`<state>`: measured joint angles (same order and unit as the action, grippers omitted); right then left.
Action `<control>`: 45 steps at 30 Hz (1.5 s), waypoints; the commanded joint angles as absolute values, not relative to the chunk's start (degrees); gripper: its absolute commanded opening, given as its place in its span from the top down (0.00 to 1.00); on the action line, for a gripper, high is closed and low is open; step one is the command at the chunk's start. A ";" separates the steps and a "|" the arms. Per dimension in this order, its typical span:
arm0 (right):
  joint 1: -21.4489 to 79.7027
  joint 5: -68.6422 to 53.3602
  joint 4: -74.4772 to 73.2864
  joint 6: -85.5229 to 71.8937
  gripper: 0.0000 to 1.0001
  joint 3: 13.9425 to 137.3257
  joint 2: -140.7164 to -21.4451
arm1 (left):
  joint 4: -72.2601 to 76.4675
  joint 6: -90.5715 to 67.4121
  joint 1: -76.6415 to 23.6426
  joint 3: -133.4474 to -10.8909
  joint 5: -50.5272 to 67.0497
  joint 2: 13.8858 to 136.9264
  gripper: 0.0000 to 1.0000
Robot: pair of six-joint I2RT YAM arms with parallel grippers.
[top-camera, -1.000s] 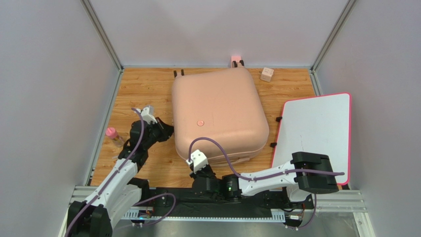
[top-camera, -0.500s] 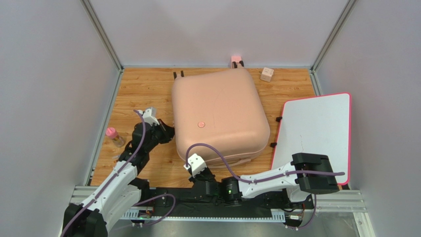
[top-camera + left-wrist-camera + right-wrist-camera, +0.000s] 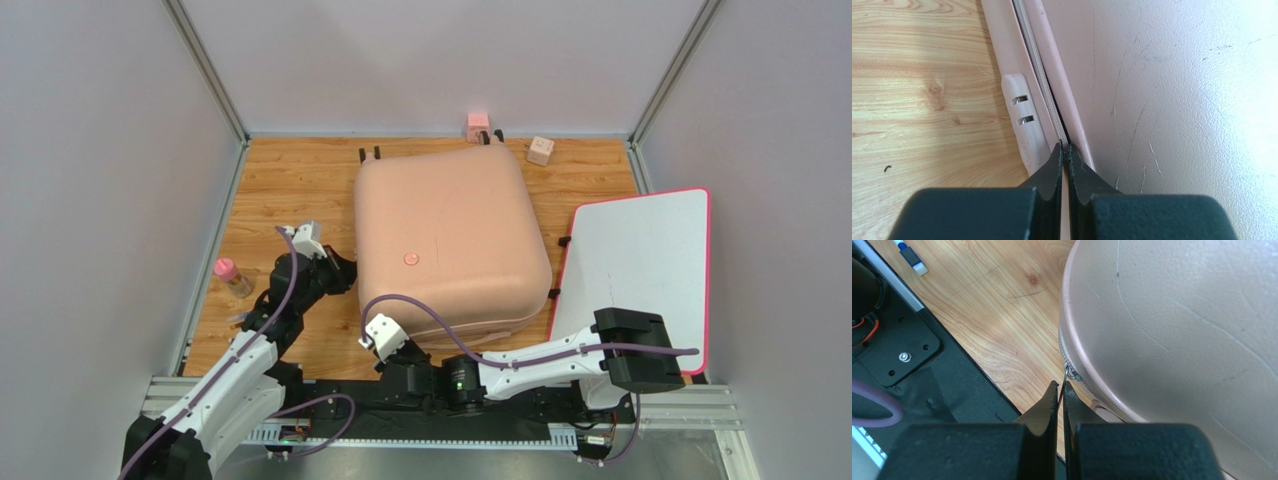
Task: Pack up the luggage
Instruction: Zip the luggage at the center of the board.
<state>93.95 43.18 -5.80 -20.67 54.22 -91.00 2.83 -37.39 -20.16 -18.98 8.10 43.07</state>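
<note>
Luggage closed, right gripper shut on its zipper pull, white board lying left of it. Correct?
No. The white board lies right of the luggage, as the top view shows. The luggage is closed and the right gripper is shut on its zipper pull.

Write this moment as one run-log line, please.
luggage: closed, flat | left claw: shut on zipper seam | right claw: shut on zipper pull

matt scuffed plastic luggage [image 3: 452,240]; wood-grain table [image 3: 290,190]; woven zip tape [image 3: 1039,85]; metal pull [image 3: 1068,372]
</note>
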 commanded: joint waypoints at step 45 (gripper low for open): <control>92.02 37.44 2.73 -31.73 1.00 77.08 -103.27 | 7.21 -42.81 -28.30 -10.99 15.65 30.15 1.00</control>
